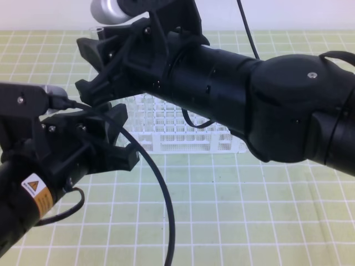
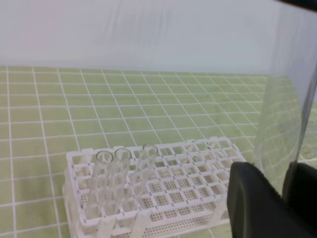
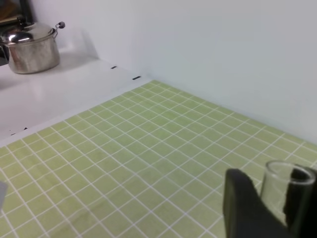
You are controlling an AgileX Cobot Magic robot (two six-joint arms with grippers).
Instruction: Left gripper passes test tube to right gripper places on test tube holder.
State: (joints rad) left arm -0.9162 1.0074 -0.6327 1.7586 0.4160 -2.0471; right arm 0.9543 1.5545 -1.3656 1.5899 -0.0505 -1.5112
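Two black claws meet above the green gridded mat (image 1: 233,210), the left gripper (image 1: 108,147) low at the near left and the right gripper (image 1: 97,69) reaching across from the right, just above it. The test tube (image 2: 285,114) stands upright between the left gripper's fingers, which are nearly closed on its lower part; its open rim (image 3: 290,173) sits between the right gripper's fingers (image 3: 242,206), though I cannot tell if they press on the glass. Behind them lies the white test tube holder (image 1: 183,133), with three other clear tubes (image 2: 119,181) standing at its left end.
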